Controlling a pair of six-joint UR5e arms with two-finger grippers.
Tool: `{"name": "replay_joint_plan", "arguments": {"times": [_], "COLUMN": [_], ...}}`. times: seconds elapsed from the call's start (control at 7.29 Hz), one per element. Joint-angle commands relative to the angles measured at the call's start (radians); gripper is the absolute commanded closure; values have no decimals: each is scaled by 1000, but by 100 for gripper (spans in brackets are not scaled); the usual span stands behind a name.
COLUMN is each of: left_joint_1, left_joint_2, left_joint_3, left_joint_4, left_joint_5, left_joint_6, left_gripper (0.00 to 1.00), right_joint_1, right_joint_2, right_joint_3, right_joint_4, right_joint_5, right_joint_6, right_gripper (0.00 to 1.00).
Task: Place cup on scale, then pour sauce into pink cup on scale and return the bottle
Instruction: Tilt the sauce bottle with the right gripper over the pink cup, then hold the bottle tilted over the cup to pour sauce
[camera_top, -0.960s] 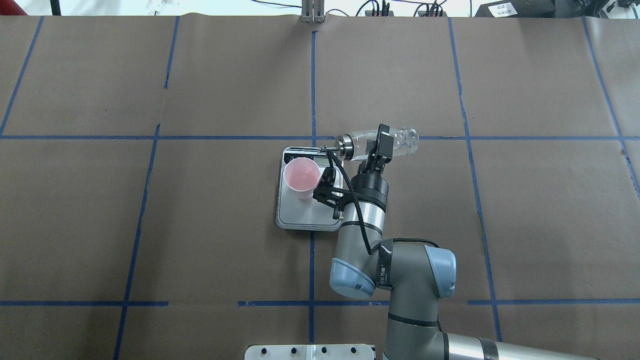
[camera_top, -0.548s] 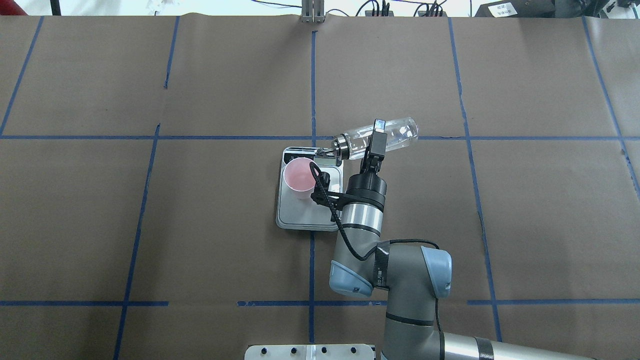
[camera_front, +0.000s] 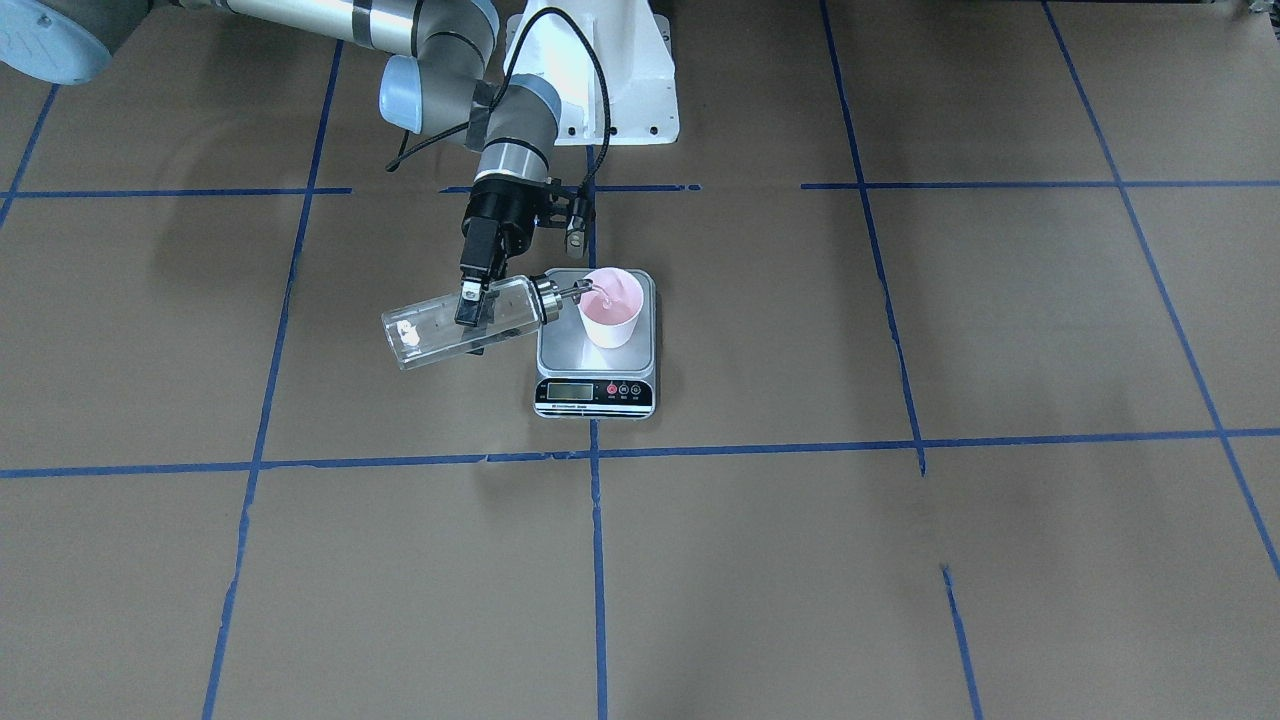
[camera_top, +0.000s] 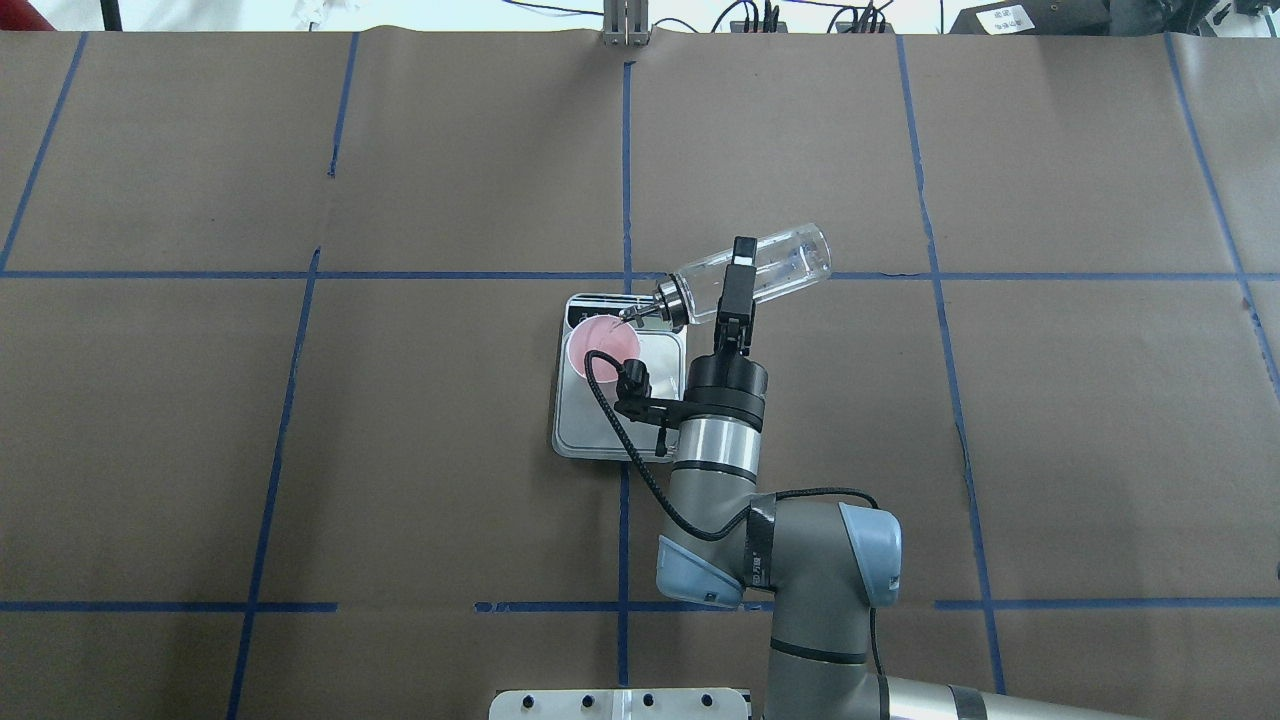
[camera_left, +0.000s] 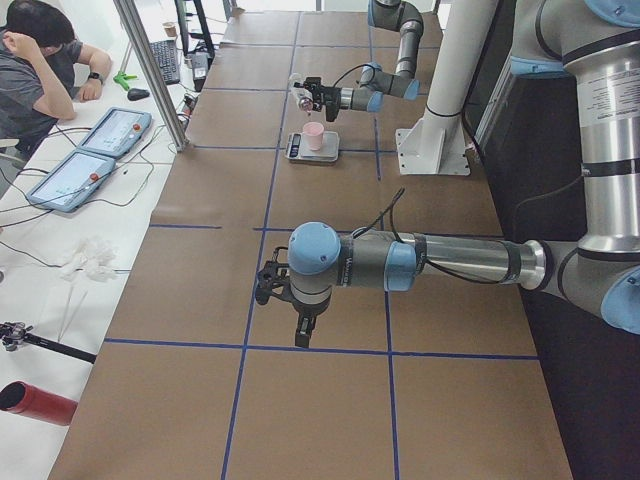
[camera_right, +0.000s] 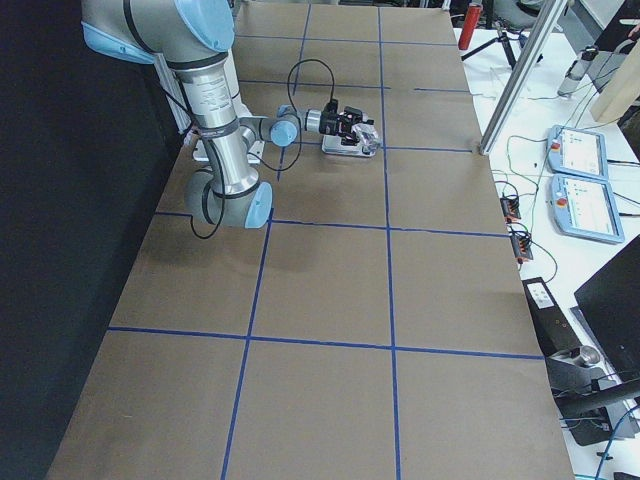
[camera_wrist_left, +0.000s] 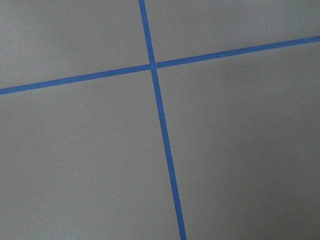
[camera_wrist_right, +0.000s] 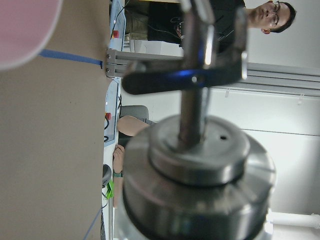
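Observation:
The pink cup (camera_top: 600, 345) stands upright on the far left part of the silver scale (camera_top: 600, 432). My right gripper (camera_top: 738, 285) is shut on the clear glass bottle (camera_top: 785, 262) and holds it tilted, almost lying flat. Its silver spout (camera_top: 640, 310) points down to the left over the cup's rim on the bottle's side. The front-facing view shows the same: bottle (camera_front: 425, 335), spout (camera_front: 575, 292), cup (camera_front: 612, 300), scale (camera_front: 595, 392). I can make out a thin stream of the clear sauce. My left gripper (camera_left: 303, 335) shows only in the exterior left view, far from the scale; I cannot tell its state.
Brown paper with blue tape lines (camera_top: 625, 150) covers the table. The right wrist view is filled by the bottle's silver cap (camera_wrist_right: 195, 175), with the cup's edge (camera_wrist_right: 25, 30) at top left. Operators and tablets (camera_left: 95, 150) are beyond the table's far edge.
My right wrist has rolled and tipped the bottle further. The spout has moved left from just beside the cup's rim to over it.

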Motion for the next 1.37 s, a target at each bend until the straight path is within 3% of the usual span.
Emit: {"name": "replay_joint_plan", "arguments": {"times": [0.0, 0.41, 1.23], "left_joint_1": [0, 0, 0], "left_joint_2": [0, 0, 0], "left_joint_3": [2, 10, 10], "left_joint_4": [1, -1, -1], "left_joint_5": [1, -1, -1], "left_joint_6": [0, 2, 2], "left_gripper": [0, 0, 0], "right_joint_1": [-12, -19, -19], "right_joint_2": [-1, -13, -12], "right_joint_3": [0, -2, -3], "right_joint_4": [8, 66, 66], "right_joint_5": [-52, -52, -52], "right_joint_6": [-96, -94, -103], "right_gripper": [100, 100, 100]}}
